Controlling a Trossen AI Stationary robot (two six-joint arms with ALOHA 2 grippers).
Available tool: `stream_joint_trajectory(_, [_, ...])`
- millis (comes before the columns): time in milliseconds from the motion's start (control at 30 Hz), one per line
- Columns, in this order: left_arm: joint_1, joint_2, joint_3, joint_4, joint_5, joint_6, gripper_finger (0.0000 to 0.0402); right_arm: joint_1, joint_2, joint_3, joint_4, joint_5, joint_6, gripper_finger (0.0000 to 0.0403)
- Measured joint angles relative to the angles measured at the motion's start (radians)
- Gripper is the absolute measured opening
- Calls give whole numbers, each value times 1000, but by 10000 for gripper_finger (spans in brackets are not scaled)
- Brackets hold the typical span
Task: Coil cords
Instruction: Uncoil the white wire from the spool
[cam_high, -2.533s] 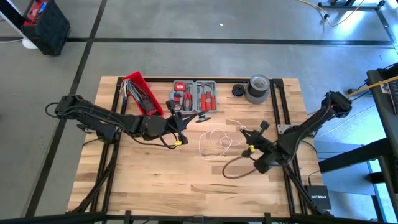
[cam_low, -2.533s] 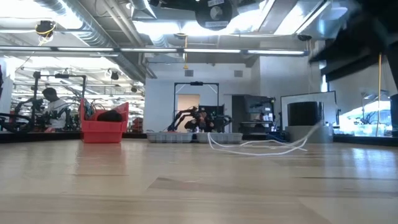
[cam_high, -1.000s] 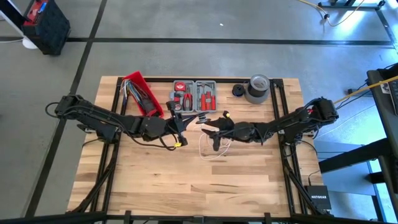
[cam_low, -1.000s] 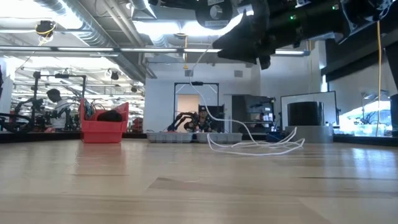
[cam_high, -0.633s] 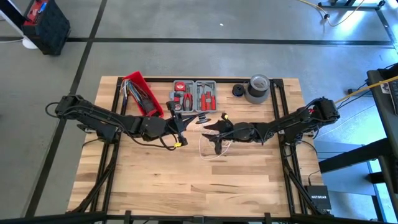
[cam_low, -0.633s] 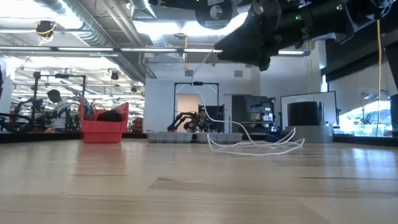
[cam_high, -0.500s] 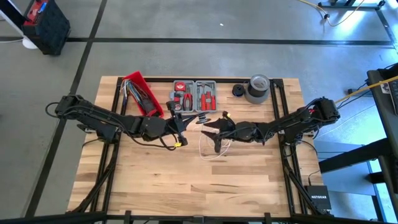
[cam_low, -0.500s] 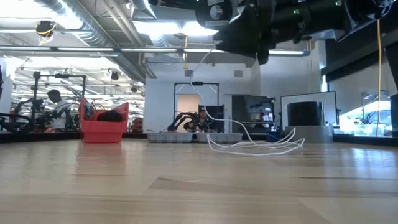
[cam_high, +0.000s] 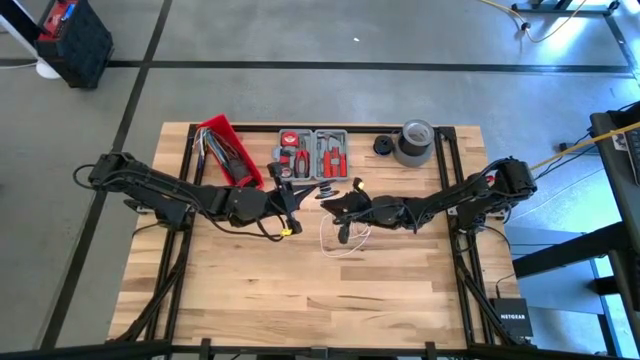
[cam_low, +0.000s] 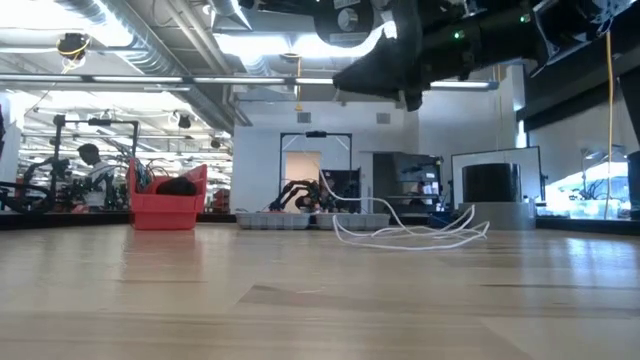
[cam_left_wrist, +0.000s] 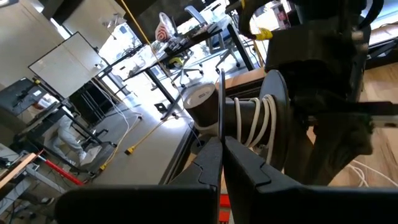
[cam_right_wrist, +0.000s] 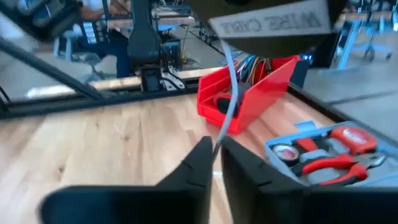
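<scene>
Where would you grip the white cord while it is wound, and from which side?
Probably on the lifted strand of the white cord, just short of the spool, from the right side, fingers crossing it. The loops lying flat on the table offer little to pinch.

The table (cam_high: 300, 290) is seen from above and from its edge; the red bin (cam_high: 228, 150) is shared.

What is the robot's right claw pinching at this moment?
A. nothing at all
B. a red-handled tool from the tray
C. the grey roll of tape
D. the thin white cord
D: in the right wrist view the right gripper has its fingers closed on the white cord, which runs up toward a spool; in the low view the rest lies in loose loops on the table.
</scene>
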Motion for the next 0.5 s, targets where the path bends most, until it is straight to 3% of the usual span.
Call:
stream_joint_trajectory(100, [0, 0, 0, 0, 0, 0, 5, 4, -3, 1, 1, 9, -74, 10])
stream_joint_trajectory(233, [0, 0, 0, 0, 0, 0, 5, 28, -26, 1, 3, 1, -135, 10])
stream_joint_trajectory(500, [2, 0, 0, 10, 0, -14, 5, 89, -28, 2, 117, -145, -267, 4])
